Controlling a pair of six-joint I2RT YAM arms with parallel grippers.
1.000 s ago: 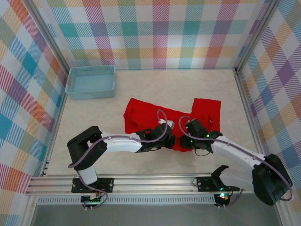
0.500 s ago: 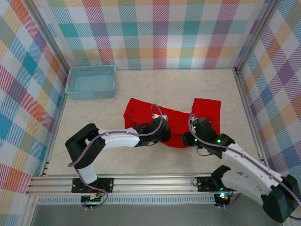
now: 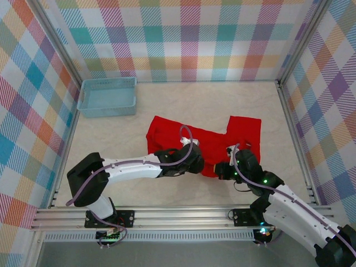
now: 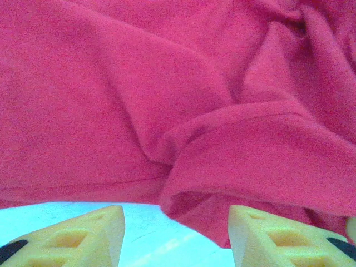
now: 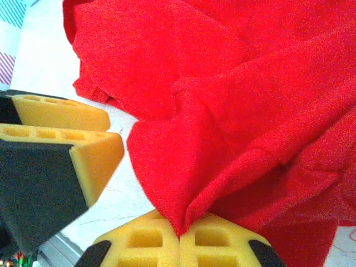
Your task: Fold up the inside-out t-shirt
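The right gripper (image 5: 179, 236) pinches a thin peak of hem at six o'clock on the t-shirt (image 3: 172, 133), the left gripper (image 4: 175, 239) gapes empty; a tug could slip it.

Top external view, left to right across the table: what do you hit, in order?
blue basket → left gripper → right gripper. The red t-shirt spans both grippers, so it has no clear place in the order.

Red t-shirt (image 4: 167, 83) folds (hem curled) above parted yellow fingers (image 4: 72, 236)
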